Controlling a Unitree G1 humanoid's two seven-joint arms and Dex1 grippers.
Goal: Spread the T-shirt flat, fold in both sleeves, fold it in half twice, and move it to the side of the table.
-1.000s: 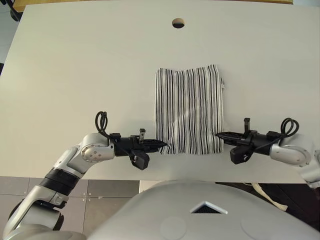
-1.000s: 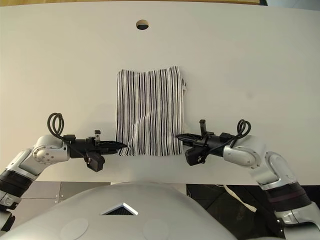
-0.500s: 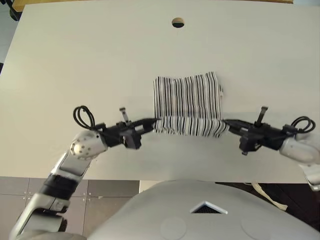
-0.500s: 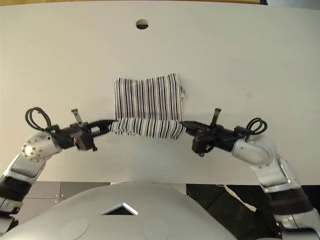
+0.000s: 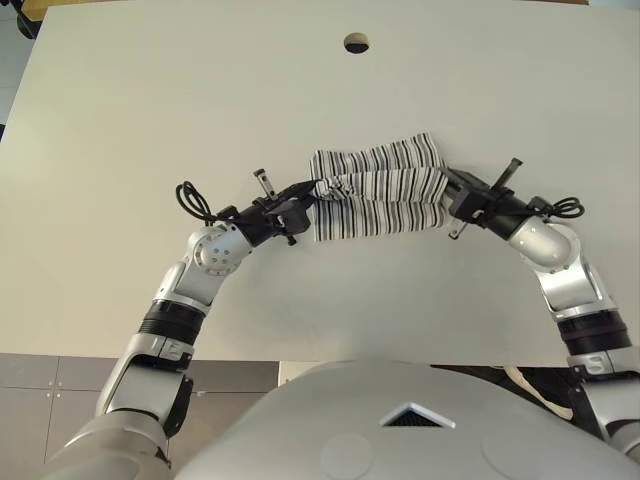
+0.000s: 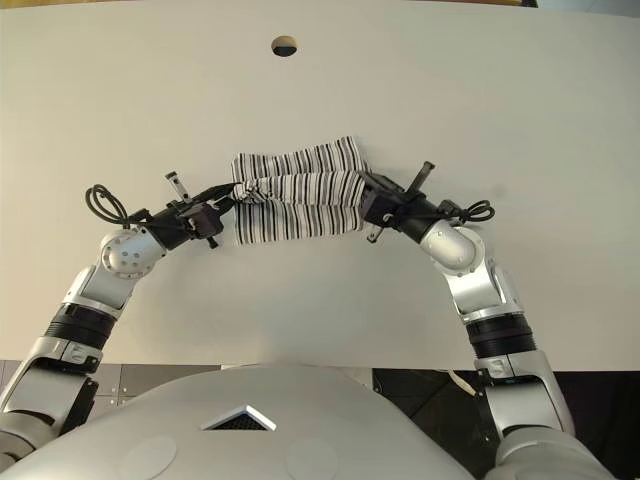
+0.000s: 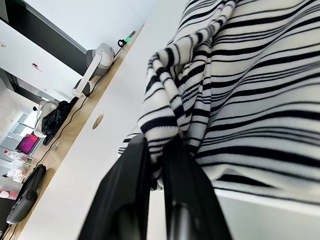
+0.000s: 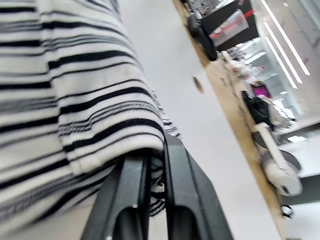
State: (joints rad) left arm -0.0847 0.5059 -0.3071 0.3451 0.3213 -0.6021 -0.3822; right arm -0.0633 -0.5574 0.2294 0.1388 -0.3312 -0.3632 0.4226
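Plainly, left tool (image 5: 311, 190) pinches the striped T-shirt (image 5: 382, 192); right tool (image 5: 447, 181) likewise.

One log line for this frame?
phase: half-fold | left gripper: shut on T-shirt | right gripper: shut on T-shirt | held edge over far half

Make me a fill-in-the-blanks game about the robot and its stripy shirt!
1. The T-shirt has black and white ____.
2. The jaws of the left gripper and the right gripper are both shut on the ____.
3. The table under them is coloured ____.
4. Near the table's far edge is a small round ____.

Missing words: stripes, T-shirt, white, hole.
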